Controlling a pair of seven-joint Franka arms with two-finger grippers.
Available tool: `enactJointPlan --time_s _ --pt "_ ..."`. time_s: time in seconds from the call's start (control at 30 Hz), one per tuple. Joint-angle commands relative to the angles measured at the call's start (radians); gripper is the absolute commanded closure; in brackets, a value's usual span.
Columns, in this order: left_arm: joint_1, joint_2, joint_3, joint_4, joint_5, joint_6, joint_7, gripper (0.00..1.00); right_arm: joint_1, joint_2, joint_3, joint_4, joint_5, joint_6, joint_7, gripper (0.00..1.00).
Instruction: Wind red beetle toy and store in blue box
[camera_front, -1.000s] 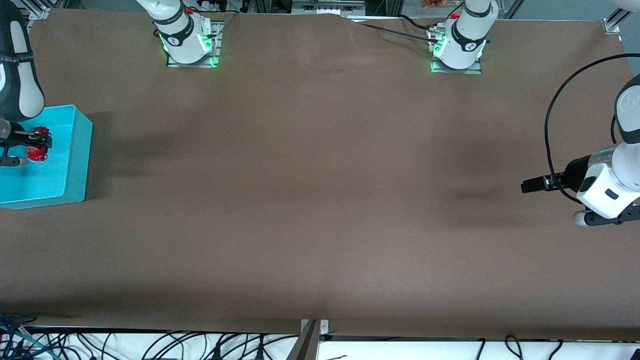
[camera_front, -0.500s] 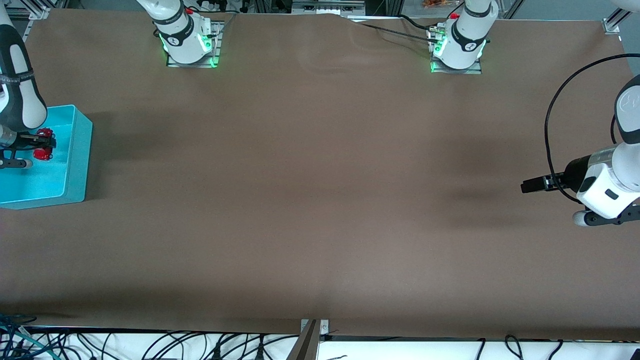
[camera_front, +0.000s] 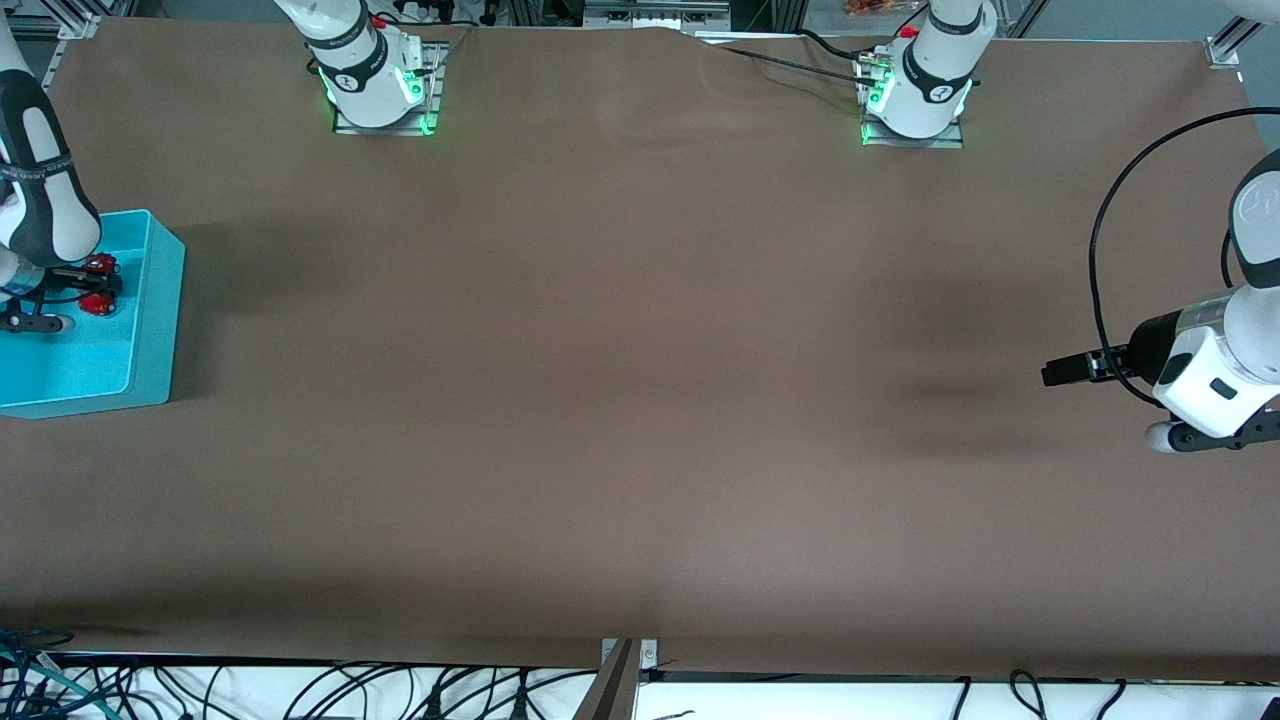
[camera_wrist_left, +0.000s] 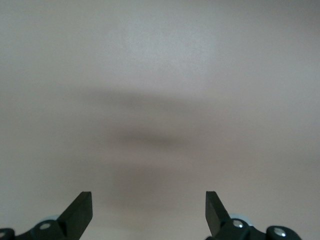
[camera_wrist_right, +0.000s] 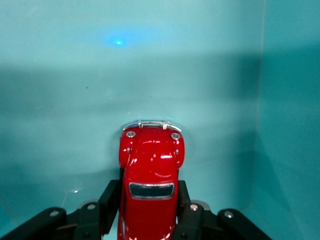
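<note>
Red beetle toy (camera_wrist_right: 151, 175) sits pinched by its flanks in my right end effector (camera_front: 85, 285), wheels-down inside the blue box (camera_front: 150, 330) for a short drop. My left end effector (camera_wrist_left: 149, 212) waits spread, empty, over the worktop (camera_front: 640, 380).

One red beetle toy (camera_wrist_right: 151, 172), one blue box (camera_front: 150, 330)
</note>
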Motion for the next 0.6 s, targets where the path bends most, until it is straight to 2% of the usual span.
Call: enactJointPlan --time_s 0.0,0.03,0.07,0.57 --pt "0.001 0.028 0.003 0.051 -0.01 -0.013 0.02 0.0 -0.015 0.018 0.014 -0.002 0.049 0.037 -0.013 0.18" --pt "0.001 0.031 0.003 0.052 -0.01 -0.013 0.02 0.0 -0.015 0.018 0.014 -0.01 0.06 0.049 -0.013 0.11" --pt "0.001 0.032 0.003 0.058 -0.01 -0.013 0.02 0.0 -0.013 0.017 0.016 -0.036 0.068 0.087 -0.001 0.01" --pt "0.001 0.032 0.003 0.058 -0.01 -0.013 0.02 0.0 -0.012 -0.012 0.033 -0.039 0.066 0.062 0.013 0.0"
